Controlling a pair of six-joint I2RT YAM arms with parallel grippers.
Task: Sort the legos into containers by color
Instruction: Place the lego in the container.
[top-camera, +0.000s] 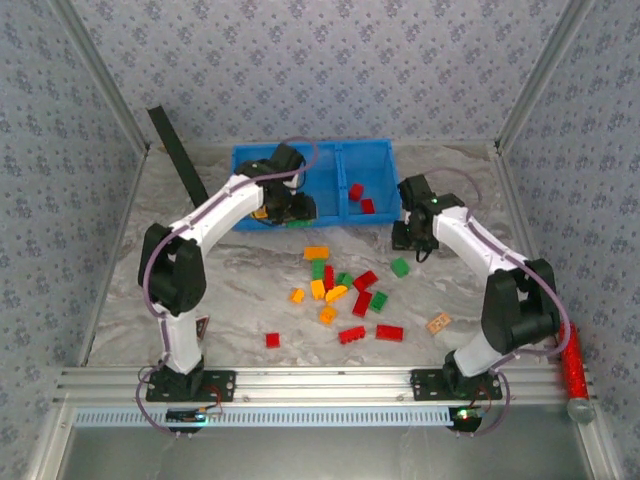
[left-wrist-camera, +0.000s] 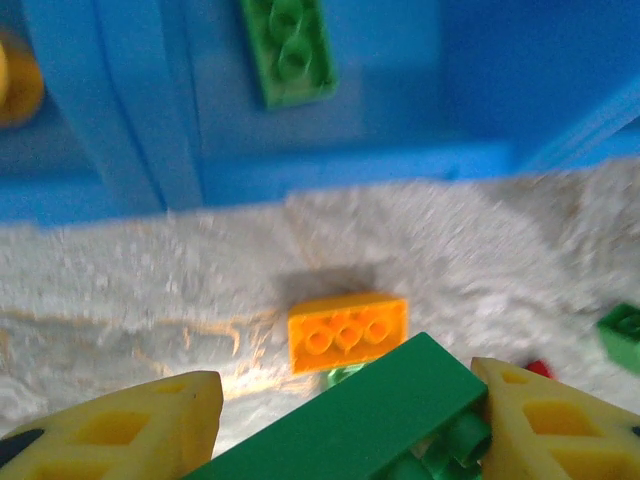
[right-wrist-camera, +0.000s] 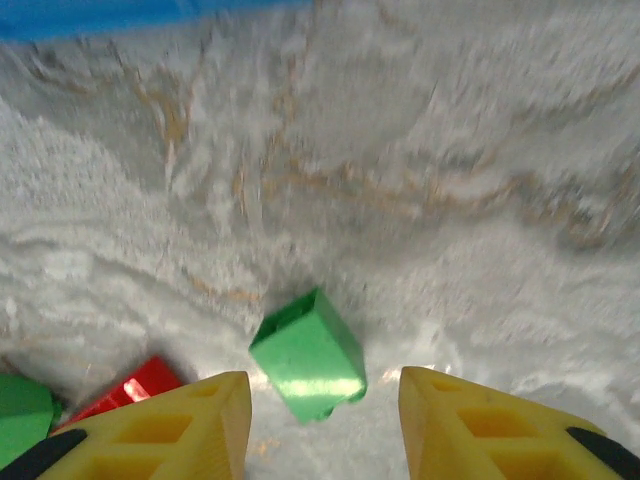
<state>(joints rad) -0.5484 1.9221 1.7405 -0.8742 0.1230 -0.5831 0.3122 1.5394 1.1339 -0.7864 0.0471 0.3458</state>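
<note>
Nearest you, the red glittery cylinder (top-camera: 573, 365) lies by the right end of the rail. A tan tile (top-camera: 438, 323) sits just ahead of your right arm's base. Mid-table is the loose scatter of legos (top-camera: 340, 290), with red, green and orange all mixed, and one lone red brick (top-camera: 272, 340) is off at the near left.

Your right gripper (top-camera: 412, 240) is just past the scatter on the right, jaws parted and holding nothing. In its wrist view a small green brick (right-wrist-camera: 308, 357) sits on the marbled table (right-wrist-camera: 400, 150) between the tips of the yellow fingers (right-wrist-camera: 170, 430). There's a clear gap on the brick's right side, and a red piece (right-wrist-camera: 130, 390) lies off to the left.

Your left gripper (top-camera: 290, 212) is at the near wall of the blue bin (top-camera: 250, 160), clamped on a long green brick (left-wrist-camera: 340, 420) that sits slanted between the two fingers. Under it on the table is an orange brick (left-wrist-camera: 347, 332), just short of the bin wall.

Inside the bin, a green plate brick (left-wrist-camera: 290, 50) lies in one compartment and something yellow (left-wrist-camera: 15, 85) in the next one to its left in that view. Two red bricks (top-camera: 355, 190) are in the compartment right of the divider. A black strip (top-camera: 178, 155) leans in the far left corner.
</note>
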